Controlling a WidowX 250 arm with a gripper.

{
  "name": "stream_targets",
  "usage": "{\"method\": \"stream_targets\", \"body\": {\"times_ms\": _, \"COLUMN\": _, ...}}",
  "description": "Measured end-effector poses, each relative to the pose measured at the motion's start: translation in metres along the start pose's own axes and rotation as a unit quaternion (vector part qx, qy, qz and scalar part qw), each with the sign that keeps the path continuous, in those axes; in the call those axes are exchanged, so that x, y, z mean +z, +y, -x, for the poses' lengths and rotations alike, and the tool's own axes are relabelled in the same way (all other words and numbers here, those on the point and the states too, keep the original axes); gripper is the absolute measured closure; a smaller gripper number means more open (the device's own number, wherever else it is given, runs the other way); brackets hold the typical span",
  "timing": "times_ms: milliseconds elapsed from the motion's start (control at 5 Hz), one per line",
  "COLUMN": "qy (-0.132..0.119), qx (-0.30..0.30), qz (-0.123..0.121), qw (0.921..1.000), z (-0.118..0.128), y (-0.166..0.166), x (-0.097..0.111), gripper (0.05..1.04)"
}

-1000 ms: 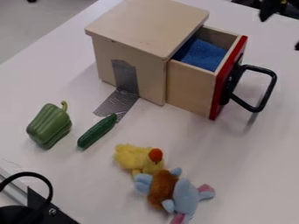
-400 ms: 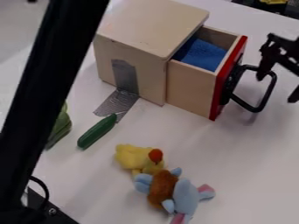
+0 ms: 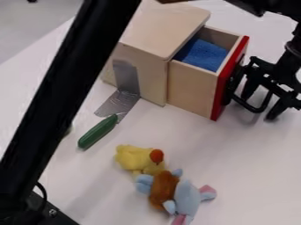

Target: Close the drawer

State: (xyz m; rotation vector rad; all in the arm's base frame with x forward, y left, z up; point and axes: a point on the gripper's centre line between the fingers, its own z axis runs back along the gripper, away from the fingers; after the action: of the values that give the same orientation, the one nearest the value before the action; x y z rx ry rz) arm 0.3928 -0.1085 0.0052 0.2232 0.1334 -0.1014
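The box [image 3: 167, 24] and drawer [image 3: 191, 88] are made of smooth, matt pale wood, and the drawer's front [image 3: 228, 85] is finished in red. Rough blue cloth [image 3: 203, 55] is held inside. Creased, silvery tape [image 3: 120, 103] is stuck to box and surface [image 3: 235, 176]. A faint plastic-like sheen is shown by the cucumber [image 3: 97, 132]; soft, matt plush is seen in the yellow toy [image 3: 132, 158].

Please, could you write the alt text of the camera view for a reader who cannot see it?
A wooden drawer stands open from its box, blue material inside, with the robot's black end effector at its handle. Nearer the camera lie a cucumber and plush toys; a thick black bar crosses the left side.
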Motion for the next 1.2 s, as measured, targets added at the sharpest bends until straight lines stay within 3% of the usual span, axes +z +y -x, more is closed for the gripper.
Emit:
{"method": "stream_targets", "body": {"times_ms": 200, "qy": 0.006, "qx": 0.002, "qz": -0.003, "qw": 1.0000, "z": 0.004, "y": 0.002, "x": -0.005, "gripper": 0.692}}
{"method": "stream_targets", "body": {"times_ms": 400, "qy": 0.022, "qx": 0.021, "qz": -0.016, "qw": 0.9994, "z": 0.018, "y": 0.021, "x": -0.010, "gripper": 0.907}}
{"method": "stream_targets", "body": {"times_ms": 600, "qy": 0.035, "qx": 0.050, "qz": -0.027, "qw": 0.9978, "z": 0.034, "y": 0.066, "x": -0.020, "gripper": 0.954}}
{"method": "stream_targets", "body": {"times_ms": 1000, "qy": 0.006, "qx": 0.061, "qz": -0.027, "qw": 0.9978, "z": 0.055, "y": 0.092, "x": -0.018, "gripper": 0.939}}
{"method": "stream_targets", "body": {"times_ms": 1200, "qy": 0.030, "qx": 0.051, "qz": -0.012, "qw": 0.9982, "z": 0.073, "y": 0.090, "x": -0.028, "gripper": 0.733}}
